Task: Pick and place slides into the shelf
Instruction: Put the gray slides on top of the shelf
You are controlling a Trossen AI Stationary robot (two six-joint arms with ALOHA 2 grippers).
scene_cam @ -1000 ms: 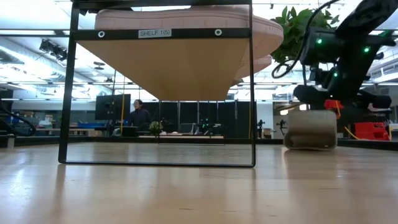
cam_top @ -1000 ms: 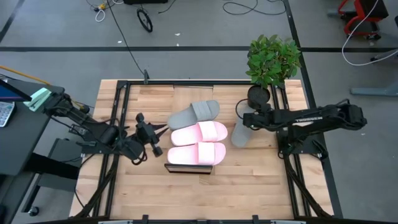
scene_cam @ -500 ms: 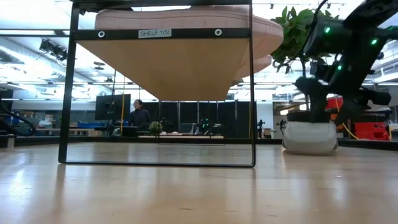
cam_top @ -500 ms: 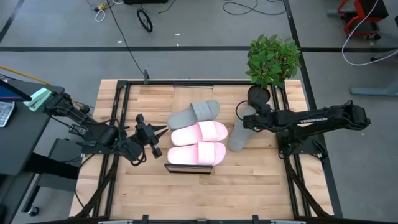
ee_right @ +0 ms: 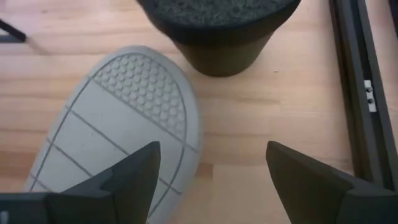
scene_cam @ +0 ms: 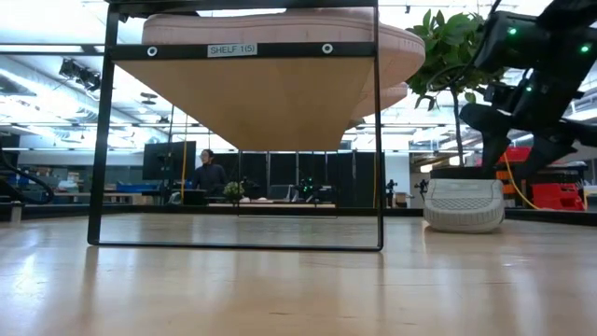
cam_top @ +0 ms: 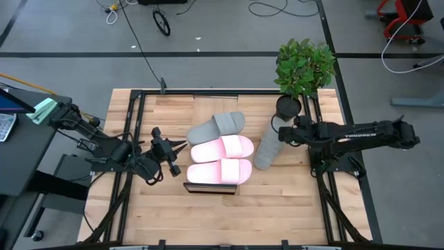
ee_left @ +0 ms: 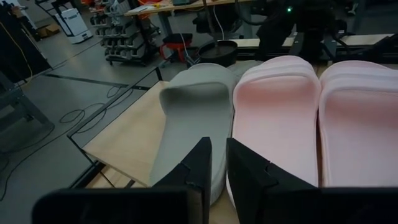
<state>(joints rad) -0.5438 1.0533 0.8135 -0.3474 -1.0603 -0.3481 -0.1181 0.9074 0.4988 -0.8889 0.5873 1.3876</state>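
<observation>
Two pale pink slides (cam_top: 220,160) lie side by side on the shelf (cam_top: 210,187). A grey slide (cam_top: 216,127) lies slanted next to them on the far side, strap up. A second grey slide (cam_top: 266,151) lies sole up on the table to the right of the shelf. My right gripper (cam_top: 277,128) hangs open above that slide's far end (ee_right: 134,99) and touches nothing. My left gripper (cam_top: 183,144) is just off the left ends of the slides on the shelf. Its fingers (ee_left: 202,174) are almost together and hold nothing.
A potted plant (cam_top: 304,66) in a black pot (ee_right: 217,31) stands at the far right, close behind the sole-up slide. Black frame rails (cam_top: 312,139) run along the table's left and right sides. Bare wood lies in front of the shelf.
My right gripper has risen and drawn back toward the table's right edge, staying open. That has uncovered the far end of the sole-up grey slide, which now lies stretched out flat on the table.
</observation>
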